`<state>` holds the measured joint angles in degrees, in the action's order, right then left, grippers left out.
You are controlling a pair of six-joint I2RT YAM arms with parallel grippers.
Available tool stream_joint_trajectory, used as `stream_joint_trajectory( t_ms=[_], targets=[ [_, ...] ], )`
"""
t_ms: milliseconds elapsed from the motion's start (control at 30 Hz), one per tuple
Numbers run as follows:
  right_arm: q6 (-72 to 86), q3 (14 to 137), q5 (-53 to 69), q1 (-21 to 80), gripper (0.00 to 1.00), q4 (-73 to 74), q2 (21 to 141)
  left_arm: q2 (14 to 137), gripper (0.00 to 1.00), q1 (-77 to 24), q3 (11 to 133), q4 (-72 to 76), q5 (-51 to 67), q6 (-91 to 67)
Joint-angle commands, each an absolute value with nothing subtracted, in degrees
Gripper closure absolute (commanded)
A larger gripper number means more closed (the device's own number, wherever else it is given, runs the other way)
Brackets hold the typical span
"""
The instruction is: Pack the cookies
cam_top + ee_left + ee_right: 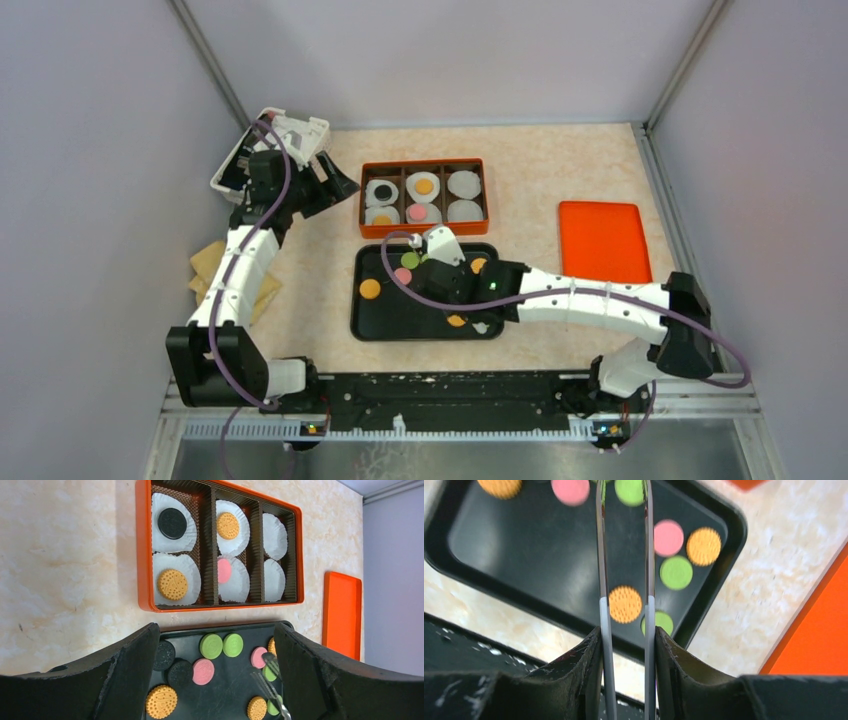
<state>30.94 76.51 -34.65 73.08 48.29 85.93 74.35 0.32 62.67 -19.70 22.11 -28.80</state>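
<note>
The cookies lie loose on a black tray (400,322): green (211,646), pink (203,671), black (164,655) and orange (161,701) discs. The orange box (422,164) holds six white liners. Four carry a cookie: black (172,523), orange (228,525), orange (172,584) and pink (224,570). The two right liners (275,529) are bare. My right gripper (626,640) is shut on metal tongs (602,555) held over the tray. The tongs' arms stand apart with an orange cookie (625,604) seen between them, and their tips (270,667) hold nothing. My left gripper (215,680) is open and empty, above the table left of the box.
An orange lid (600,240) lies flat to the right of the tray. A white container (290,135) stands at the back left behind my left arm. Tan folded material (205,262) lies at the left wall. Grey walls close in the table on three sides.
</note>
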Motion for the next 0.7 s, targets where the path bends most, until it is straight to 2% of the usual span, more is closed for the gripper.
stream_joint_trajectory(
  t_ms=[0,400,467,667],
  targets=[
    [38.18,71.13,-32.98,74.86,0.66,48.68,83.23,71.85,0.10,0.18,64.29,-17.33,23.72,-29.44],
    [38.82,68.53,-34.49,75.08,0.59,46.26,87.62,70.85,0.10,0.25,63.95,-17.66,23.25,-29.36],
    [38.63,69.16,-34.90,75.06,0.54,46.15,88.84,70.91,0.10,0.18,63.96,-17.64,23.17,-29.35],
    [38.54,70.09,-34.53,73.62,0.54,45.07,90.85,70.84,0.10,0.23,63.90,-17.68,22.94,-29.27]
  ],
)
